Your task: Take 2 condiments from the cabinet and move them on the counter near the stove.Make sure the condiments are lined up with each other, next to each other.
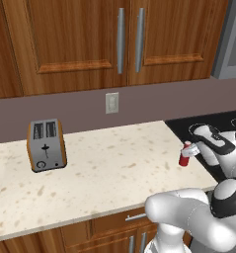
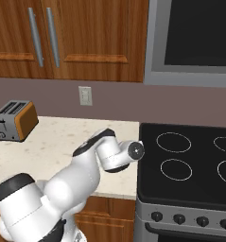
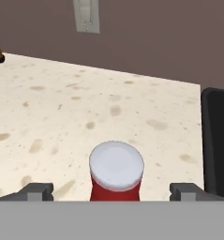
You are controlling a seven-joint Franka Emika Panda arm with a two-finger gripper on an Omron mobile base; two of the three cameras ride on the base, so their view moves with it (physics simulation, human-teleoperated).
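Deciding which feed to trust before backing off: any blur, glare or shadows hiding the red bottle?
Hand view: sharp, evenly lit; the red bottle with its pale cap stands between the open hand's fingertips, bottom cropped. Left base view: bottle small but clear beside the stove; no glare. Right base view: crisp, flat light, faint shadows; arm covers that counter corner.

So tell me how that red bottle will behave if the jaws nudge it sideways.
The red bottle stands upright and narrow on the counter, so a high push would probably tip it. Its round body would likely roll once down. It looks rigid, probably light.
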